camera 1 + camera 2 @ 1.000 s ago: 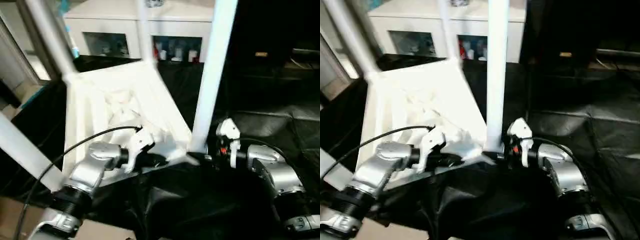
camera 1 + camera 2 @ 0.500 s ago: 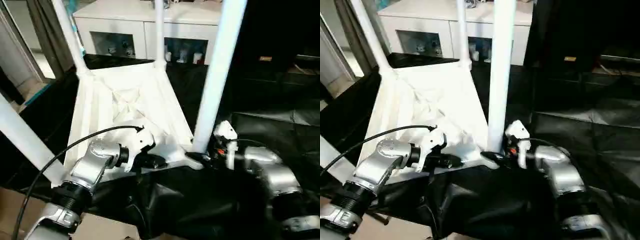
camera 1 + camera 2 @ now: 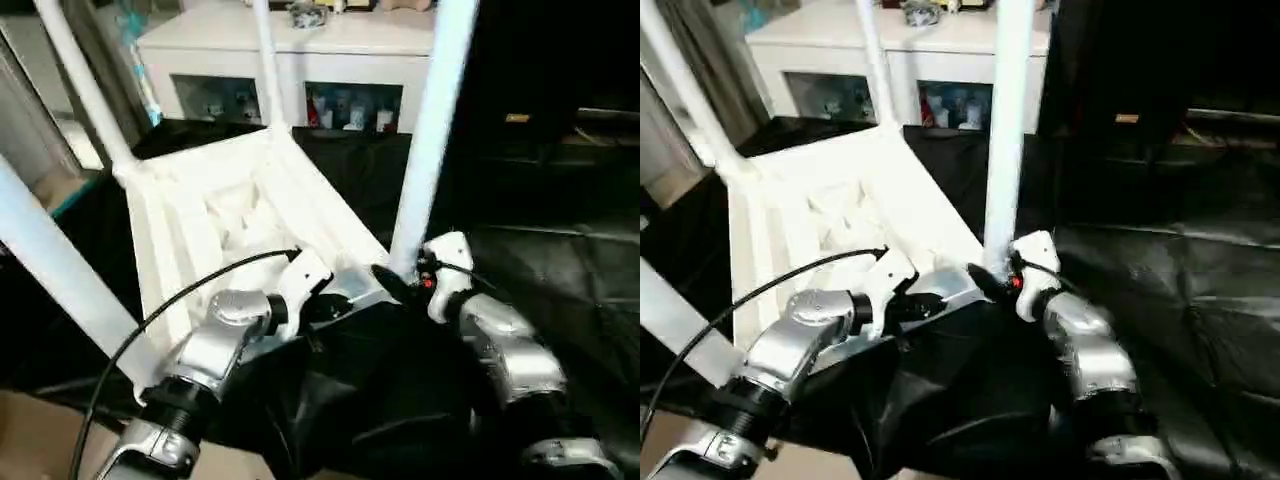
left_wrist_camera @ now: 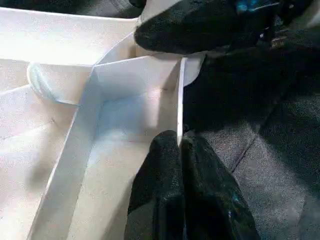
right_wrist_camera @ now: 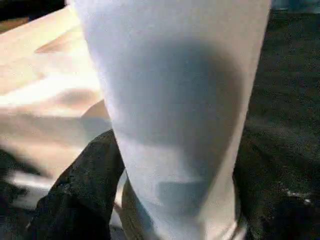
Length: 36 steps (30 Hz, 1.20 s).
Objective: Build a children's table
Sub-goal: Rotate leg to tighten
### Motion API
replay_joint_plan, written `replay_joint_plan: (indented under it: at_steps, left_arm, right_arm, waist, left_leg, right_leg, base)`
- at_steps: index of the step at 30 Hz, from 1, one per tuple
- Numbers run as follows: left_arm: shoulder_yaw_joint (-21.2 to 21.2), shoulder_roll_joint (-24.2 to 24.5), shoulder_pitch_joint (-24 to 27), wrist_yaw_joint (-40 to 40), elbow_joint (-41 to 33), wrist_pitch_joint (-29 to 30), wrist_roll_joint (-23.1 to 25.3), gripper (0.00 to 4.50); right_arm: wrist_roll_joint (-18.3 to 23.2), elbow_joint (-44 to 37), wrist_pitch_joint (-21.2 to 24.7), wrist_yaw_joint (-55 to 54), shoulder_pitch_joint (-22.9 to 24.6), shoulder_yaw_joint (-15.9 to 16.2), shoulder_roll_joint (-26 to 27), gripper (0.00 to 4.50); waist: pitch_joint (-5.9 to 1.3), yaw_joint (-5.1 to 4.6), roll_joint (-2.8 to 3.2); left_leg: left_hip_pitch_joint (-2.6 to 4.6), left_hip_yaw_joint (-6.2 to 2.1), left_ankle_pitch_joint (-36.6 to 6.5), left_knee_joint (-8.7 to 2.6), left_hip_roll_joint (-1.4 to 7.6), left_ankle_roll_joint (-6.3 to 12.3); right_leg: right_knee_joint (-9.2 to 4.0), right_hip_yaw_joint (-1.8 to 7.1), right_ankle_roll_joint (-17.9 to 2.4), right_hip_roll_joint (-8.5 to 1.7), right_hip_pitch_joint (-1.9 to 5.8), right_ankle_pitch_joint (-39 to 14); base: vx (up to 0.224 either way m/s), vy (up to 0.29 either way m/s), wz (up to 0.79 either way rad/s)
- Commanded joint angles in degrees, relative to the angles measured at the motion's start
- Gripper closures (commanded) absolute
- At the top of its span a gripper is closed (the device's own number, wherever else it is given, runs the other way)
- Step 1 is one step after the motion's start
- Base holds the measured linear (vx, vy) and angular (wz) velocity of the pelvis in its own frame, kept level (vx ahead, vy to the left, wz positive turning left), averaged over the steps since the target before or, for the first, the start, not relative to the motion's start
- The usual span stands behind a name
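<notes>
The children's table (image 3: 230,210) lies upside down on black cloth, ribbed underside up, with several white tube legs rising from its corners. My left gripper (image 3: 335,308) is shut on the thin near rim of the top; in the left wrist view the rim's edge (image 4: 178,100) runs between its fingers (image 4: 160,175). My right gripper (image 3: 395,280) is at the base of the near right leg (image 3: 430,130). In the right wrist view that leg (image 5: 170,100) stands between the fingers (image 5: 85,190), which lie against it.
A white cabinet (image 3: 300,50) with glass doors stands behind the table. Black cloth (image 3: 560,250) covers the surface to the right and front. A black cable (image 3: 150,320) loops from my left forearm. Bare floor (image 3: 40,440) shows at the near left.
The view has shifted and the table looks turned a little. My left gripper keeps its hold on the rim. My right gripper stays at the base of the near right leg, now closer against it.
</notes>
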Motion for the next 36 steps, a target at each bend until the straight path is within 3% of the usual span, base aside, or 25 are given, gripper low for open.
replay_joint_plan:
  at_steps: [1, 3, 5, 7, 8, 10, 12, 14, 17, 19, 20, 23, 28, 30, 31, 36]
  left_arm:
    - [-1.5, -1.2, -1.4, -2.7, -0.8, -3.0, -2.3, 4.50]
    - [-1.6, -0.1, -1.6, -4.2, -0.8, -3.3, -2.3, 4.50]
    - [-1.6, 0.3, -1.6, -4.7, -1.0, -3.4, -2.2, 4.50]
    - [-1.7, 1.4, -1.7, -5.8, -0.5, -4.3, -2.0, 4.50]
    - [-1.9, 2.5, -2.1, -7.1, 0.9, -5.5, -1.6, 4.50]
    - [-2.1, 3.0, -2.3, -7.5, 1.6, -6.3, -1.2, 4.50]
    - [-2.1, 3.4, -2.7, -7.9, 2.9, -7.6, -1.0, 4.50]
    - [-2.3, 3.8, -3.2, -8.8, 3.8, -8.6, -1.1, 4.50]
    - [-2.8, 4.1, -3.5, -10.5, 4.3, -10.1, -1.3, 4.50]
    - [-4.3, 4.5, -3.7, -16.0, 3.6, -12.0, -2.9, 4.50]
    - [-4.3, 4.5, -3.7, -16.0, 3.6, -12.0, -2.9, 4.50]
    - [-5.8, 4.2, -3.8, -22.8, 2.0, -14.2, -5.8, 4.50]
    - [-7.6, 3.8, -4.5, -25.6, 2.1, -16.8, -5.6, 4.50]
    - [-8.9, 3.8, -4.6, -27.2, 2.9, -20.0, -4.7, 4.50]
    - [-9.2, 3.8, -4.6, -27.7, 3.0, -20.5, -4.5, 4.50]
    - [-11.1, 5.5, -5.0, -30.7, 6.6, -26.7, -1.9, 4.50]
  right_arm:
    - [1.7, -1.4, 1.2, 9.9, 2.5, 3.1, -3.9, 1.25]
    - [2.4, -1.2, 0.7, 13.8, 3.0, 0.6, -9.5, 1.25]
    - [2.8, -1.2, 0.6, 14.7, 3.1, -0.3, -11.1, 1.25]
    - [4.6, -1.3, 1.6, 17.2, 3.4, -3.3, -14.9, 1.25]
    - [7.1, -2.5, 3.5, 19.7, 4.2, -6.7, -19.0, 1.25]
    - [8.4, -3.4, 4.5, 20.3, 4.7, -8.1, -20.1, 1.25]
    - [11.2, -5.2, 6.0, 20.6, 5.6, -10.5, -21.0, 1.25]
    - [13.5, -5.9, 6.9, 20.1, 6.2, -12.0, -20.9, 1.25]
    - [13.1, -5.2, 6.6, 17.8, 6.2, -12.4, -20.2, 1.25]
    - [8.7, -0.6, 4.6, 8.2, 3.7, -11.8, -17.9, 1.25]
    - [8.7, -0.6, 4.6, 8.2, 3.7, -11.8, -17.9, 1.25]
    - [6.6, 1.6, 4.1, 0.6, 1.7, -12.3, -14.1, 1.25]
    - [5.8, 3.4, 3.3, -5.8, 0.1, -12.6, -10.8, 1.25]
    - [5.6, 3.3, 2.6, -7.9, 0.1, -12.3, -9.2, 1.25]
    - [5.5, 3.4, 2.4, -8.5, 0.0, -12.3, -8.9, 1.25]
    - [5.0, 3.8, 1.3, -10.7, 0.1, -12.9, -7.8, 1.25]
  waist:
    - [-2.42, -0.11, -1.26]
    - [-2.65, 0.84, -1.44]
    - [-2.84, 1.33, -1.60]
    - [-2.96, 1.30, -1.63]
    - [-2.88, 1.44, -1.77]
    - [-2.72, 1.84, -1.87]
    - [-2.63, 1.75, -2.02]
    - [-2.50, 1.37, -2.15]
    - [-2.54, 0.92, -2.13]
    - [-2.66, 0.77, -2.09]
    - [-2.87, 0.60, -2.01]
    - [-3.08, 1.13, -1.92]
    - [-3.66, 2.39, -1.46]
    - [-3.27, 2.92, -1.57]
    - [-3.23, 2.87, -1.32]
    - [-2.77, 2.53, -1.39]
  left_leg:
    - [0.36, -1.48, -9.6, -3.72, 3.11, 4.96]
    - [0.85, -1.19, -7.9, -3.20, 3.31, 6.39]
    - [-0.07, -1.26, -5.0, -2.79, 3.16, 8.10]
    - [-0.18, -1.27, -3.9, -2.46, 3.15, 9.06]
    - [-0.11, -1.21, -4.1, -2.40, 3.18, 9.52]
    - [0.01, -1.15, -4.6, -2.39, 3.32, 9.82]
    - [-0.31, -1.26, -4.8, -2.45, 3.24, 9.61]
    - [-0.37, -1.22, -5.6, -2.52, 3.09, 9.34]
    - [-0.15, -1.23, -6.4, -2.65, 3.18, 8.08]
    - [-0.07, -1.29, -4.9, -2.67, 3.20, 7.52]
    - [-0.02, -1.22, -3.2, -2.53, 3.04, 7.22]
    - [-0.07, -1.08, -0.2, -2.14, 3.07, 8.78]
    - [-0.19, -1.05, 4.0, -1.24, 3.19, 10.89]
    - [-0.32, -0.91, 0.6, -1.49, 3.26, 10.05]
    - [-0.30, -0.97, -0.3, -1.63, 3.31, 9.48]
    - [-0.06, -0.99, -6.2, -2.32, 3.33, 5.62]
  right_leg:
    - [-4.56, 2.34, -12.3, -3.24, 2.01, -5.6]
    - [-4.31, 2.40, -13.2, -3.14, 1.79, -2.5]
    - [-3.55, 2.10, -14.1, -3.21, 2.22, 0.7]
    - [-3.39, 1.96, -14.4, -3.18, 2.09, 1.9]
    - [-3.50, 1.88, -14.5, -3.05, 1.98, 1.2]
    - [-3.77, 1.96, -14.3, -3.04, 1.93, -0.7]
    - [-3.74, 1.80, -13.6, -3.17, 2.07, -2.6]
    - [-4.04, 1.63, -13.0, -3.22, 2.05, -5.1]
    - [-4.28, 1.61, -13.0, -3.21, 1.84, -7.6]
    - [-4.09, 1.64, -13.4, -3.24, 1.71, -6.4]
    - [-3.69, 1.64, -14.0, -3.09, 1.69, -4.2]
    - [-2.93, 1.70, -15.1, -3.11, 1.71, 1.3]
    - [-1.87, 1.70, -15.6, -3.09, 1.28, 7.8]
    - [-2.32, 1.75, -14.8, -3.26, 1.22, 3.8]
    - [-2.39, 1.75, -14.6, -3.32, 1.26, 2.5]
    - [-3.39, 1.91, -12.8, -3.33, 1.16, -5.2]
  base:
    - [0.000, 0.000, 0.00]
    - [0.000, 0.000, 0.00]
    - [0.000, 0.000, 0.00]
    - [0.000, 0.000, 0.00]
    - [0.000, 0.000, 0.00]
    - [0.000, 0.000, 0.00]
    - [0.000, 0.000, 0.00]
    - [0.000, 0.000, 0.00]
    - [0.000, 0.000, 0.00]
    - [0.000, 0.000, 0.00]
    - [0.000, 0.000, 0.00]
    - [0.000, 0.000, 0.00]
    - [0.000, 0.000, 0.00]
    - [0.000, 0.000, 0.00]
    - [0.000, 0.000, 0.00]
    - [0.000, 0.000, 0.00]
